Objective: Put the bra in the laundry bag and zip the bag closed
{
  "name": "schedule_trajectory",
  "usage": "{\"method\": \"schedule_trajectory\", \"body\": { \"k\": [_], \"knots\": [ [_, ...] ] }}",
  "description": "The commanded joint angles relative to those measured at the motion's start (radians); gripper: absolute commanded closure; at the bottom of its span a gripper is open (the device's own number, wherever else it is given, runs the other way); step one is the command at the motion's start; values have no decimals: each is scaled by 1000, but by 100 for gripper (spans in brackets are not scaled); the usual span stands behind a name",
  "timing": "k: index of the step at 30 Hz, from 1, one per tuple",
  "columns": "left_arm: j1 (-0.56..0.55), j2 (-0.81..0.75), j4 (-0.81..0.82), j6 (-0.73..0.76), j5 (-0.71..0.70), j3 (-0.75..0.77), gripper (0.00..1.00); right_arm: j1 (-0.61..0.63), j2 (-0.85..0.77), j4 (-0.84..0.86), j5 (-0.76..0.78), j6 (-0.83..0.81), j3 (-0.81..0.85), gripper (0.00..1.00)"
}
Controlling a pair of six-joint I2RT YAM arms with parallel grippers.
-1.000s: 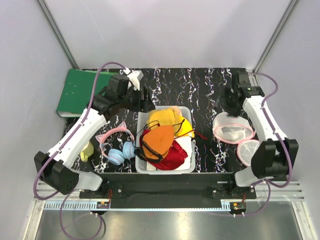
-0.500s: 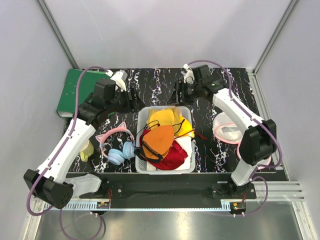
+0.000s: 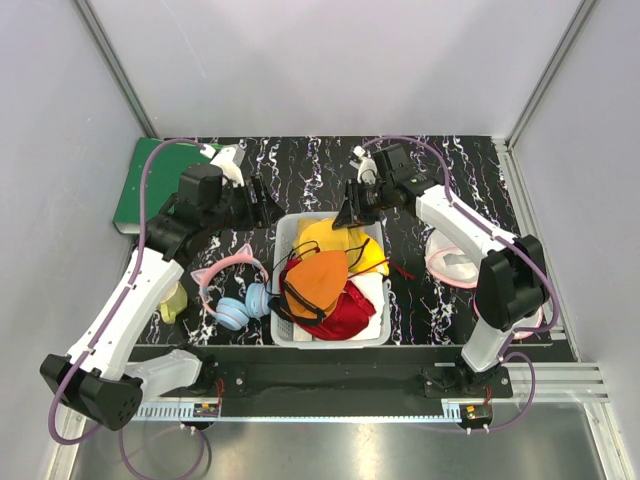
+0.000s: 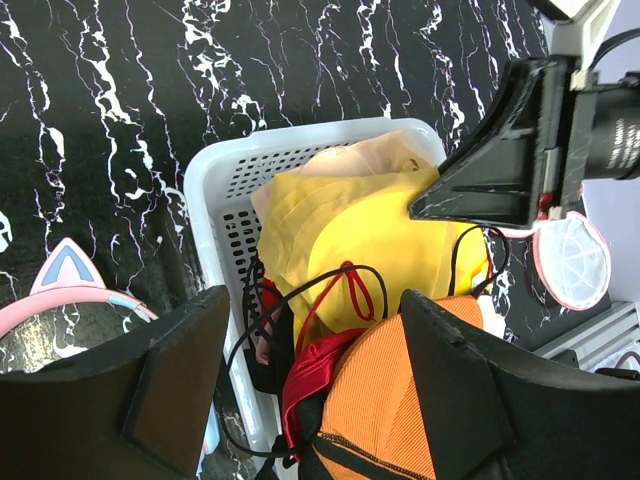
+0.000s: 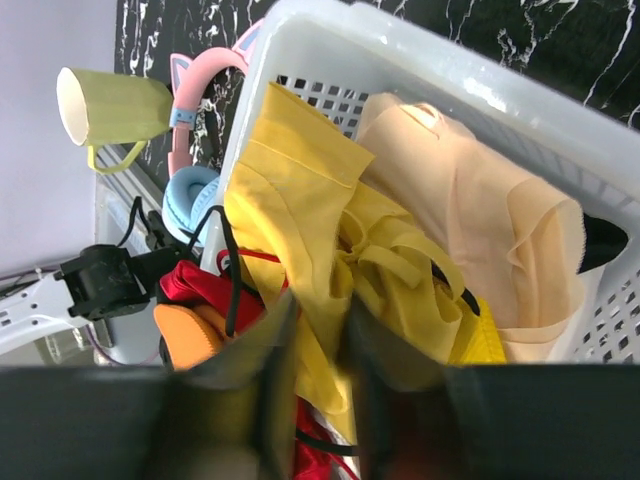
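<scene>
Yellow bra [image 5: 300, 230] lay directly under right tool [image 5: 320, 330], at far end of basket [image 5: 420, 50]; jaws narrow, pinching a fold. Left tool [image 4: 312, 300] wide, farther off.

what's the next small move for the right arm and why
Probably close the right gripper fully on the fold of the yellow bra between its fingers, then lift gently. In the right wrist view the fingers straddle that fabric inside the basket, black straps cross the pile nearby, and in the top view the laundry bag lies apart to the right.
</scene>
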Motion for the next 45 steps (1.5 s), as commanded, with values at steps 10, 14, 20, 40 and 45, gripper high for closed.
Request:
{"method": "schedule_trajectory", "body": {
  "k": [10, 14, 20, 40, 45],
  "knots": [
    [17, -3, 14, -32, 43, 61, 21, 17, -149, -19, 159, 66, 242, 100],
    [20, 17, 17, -37, 103, 104, 20, 17, -219, 73, 233, 66, 218, 100],
    [23, 47, 35, -63, 144, 150, 9, 15, -206, 87, 424, 107, 322, 100],
    [28, 244, 298, -196, 262, 143, 14, -302, 15, 171, 654, 3, 527, 100],
    [26, 265, 301, -225, 318, 106, 17, -376, 68, 299, 703, -21, 396, 100]
  ]
}}
